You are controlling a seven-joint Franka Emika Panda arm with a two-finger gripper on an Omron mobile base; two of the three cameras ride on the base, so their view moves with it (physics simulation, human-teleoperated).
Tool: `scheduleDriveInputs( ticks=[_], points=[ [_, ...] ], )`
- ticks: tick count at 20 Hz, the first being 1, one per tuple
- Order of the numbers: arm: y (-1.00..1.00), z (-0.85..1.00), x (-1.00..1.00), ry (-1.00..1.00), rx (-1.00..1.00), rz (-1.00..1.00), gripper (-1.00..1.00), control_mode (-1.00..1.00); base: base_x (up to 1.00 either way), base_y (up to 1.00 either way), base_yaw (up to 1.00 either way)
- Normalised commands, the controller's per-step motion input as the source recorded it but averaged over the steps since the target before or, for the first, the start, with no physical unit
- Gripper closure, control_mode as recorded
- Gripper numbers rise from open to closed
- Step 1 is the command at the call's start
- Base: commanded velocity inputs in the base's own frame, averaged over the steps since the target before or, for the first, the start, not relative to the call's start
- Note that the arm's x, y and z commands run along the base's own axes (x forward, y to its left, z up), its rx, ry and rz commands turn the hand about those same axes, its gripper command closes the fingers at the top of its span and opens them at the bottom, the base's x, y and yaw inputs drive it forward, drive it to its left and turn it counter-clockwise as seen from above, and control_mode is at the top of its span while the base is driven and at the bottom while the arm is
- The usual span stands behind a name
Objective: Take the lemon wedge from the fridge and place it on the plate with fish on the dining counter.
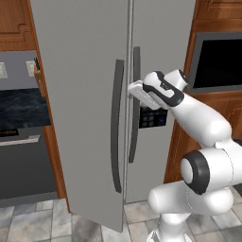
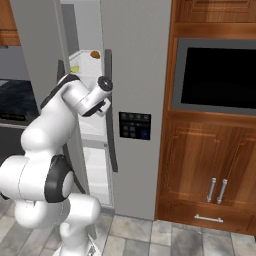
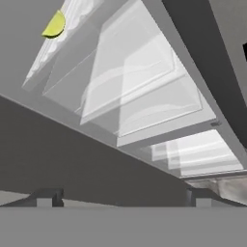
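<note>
Left base view is looking forward from behind the arm's left at the fridge (image 1: 85, 94) doors. Right base view is looking from the right into the door gap, sharing the fridge front. Hand view is sitting close, tilted, facing the shelves (image 3: 140, 87).

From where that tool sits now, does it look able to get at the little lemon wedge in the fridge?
Probably not yet. The left fridge door stands only partly open, and the open tool faces its edge. The lemon wedge lies on a shelf beyond that narrow gap, so the door likely needs swinging wider first.

Wooden cabinets (image 2: 197, 165), tiled floor (image 2: 165, 235)
</note>
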Motion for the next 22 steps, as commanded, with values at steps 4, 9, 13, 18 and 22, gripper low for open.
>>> scheduleDriveInputs(
  ticks=[4, 9, 13, 18, 22],
  points=[
    [0.55, 0.01, 0.02, -0.04, -0.04, -0.07, -1.0, -1.0, 0.0, 0.0, 0.0],
    [0.82, 0.01, 0.0, -0.1, -0.07, -0.04, -1.0, -1.0, 0.0, 0.0, 0.0],
    [0.98, 0.04, -0.11, -0.12, -0.08, 0.0, -1.0, -1.0, 0.0, 0.0, 0.0],
    [1.0, 0.12, -0.15, -0.05, -0.03, 0.08, -1.0, -1.0, 0.0, 0.0, 0.0],
    [1.0, 0.23, -0.07, 0.0, 0.0, 0.22, -1.0, -1.0, 0.0, 0.0, 0.0]
  ],
)
